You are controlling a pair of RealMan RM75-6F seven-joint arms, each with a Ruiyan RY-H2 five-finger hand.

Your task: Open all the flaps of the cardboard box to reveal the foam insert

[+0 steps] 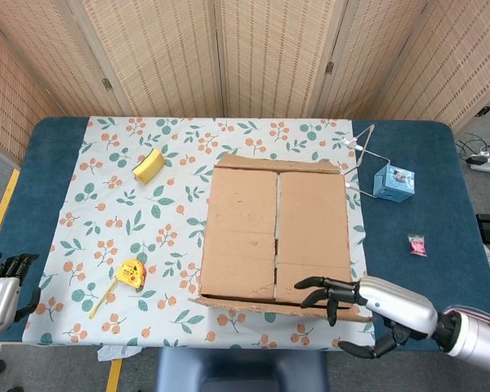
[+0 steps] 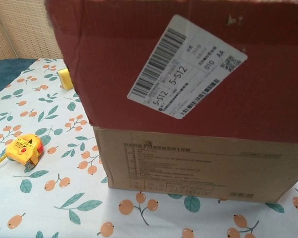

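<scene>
At six o'clock on the box (image 1: 273, 237), which sits mid-table, the right hand (image 1: 367, 304) has its fingers spread over the rim of the red flap (image 2: 188, 69), apparently gripping nothing, while the left hand (image 1: 4, 282) idles open at eight o'clock. If those fingers slide off, the flap may spring shut again. Two inner flaps (image 1: 241, 233) remain closed over the insert, and a hard pull could drag the whole box toward the table edge.
</scene>
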